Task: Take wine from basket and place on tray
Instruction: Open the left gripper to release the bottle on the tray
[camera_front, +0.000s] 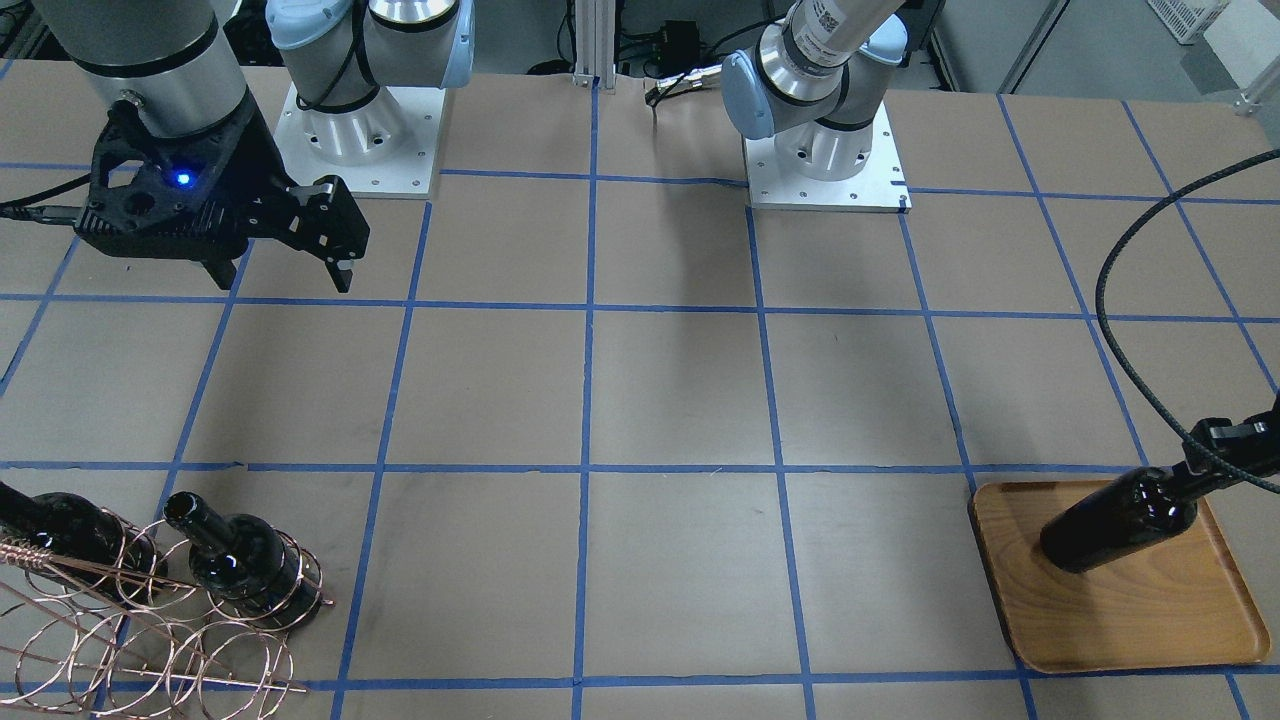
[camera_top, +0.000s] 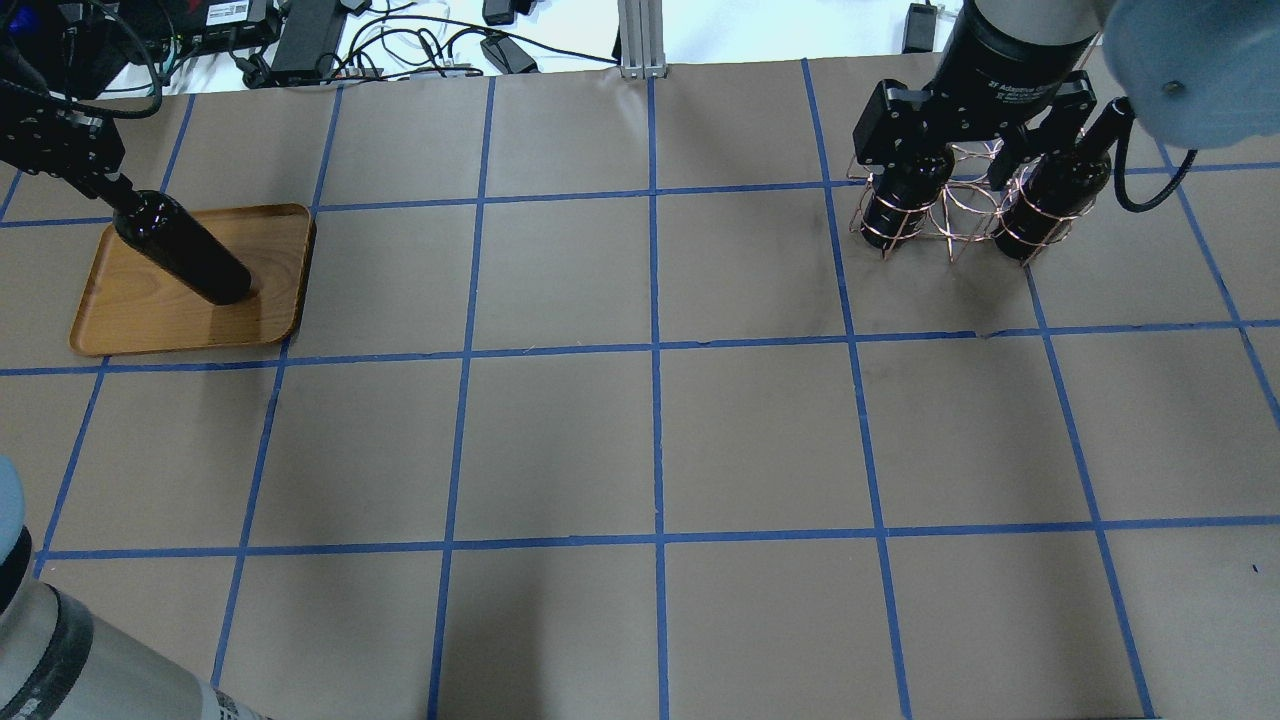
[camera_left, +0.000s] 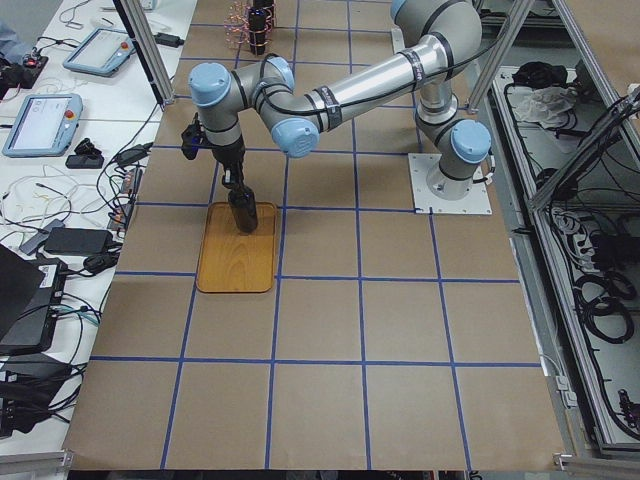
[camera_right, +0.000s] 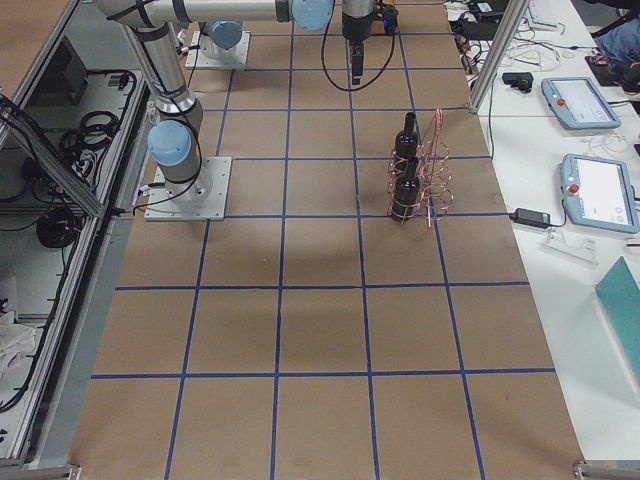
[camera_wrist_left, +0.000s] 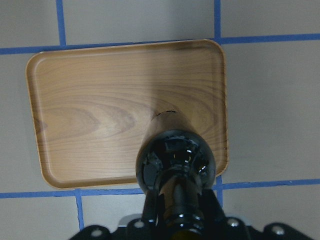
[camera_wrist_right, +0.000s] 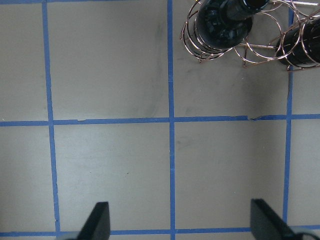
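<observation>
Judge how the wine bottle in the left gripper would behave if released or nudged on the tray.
The wine bottle looks tall and narrow-based, held only at its neck by the left gripper, so a nudge would probably tip it. Its glossy glass is likely slippery and breakable. Once down, its round body could roll on the flat tray.
</observation>
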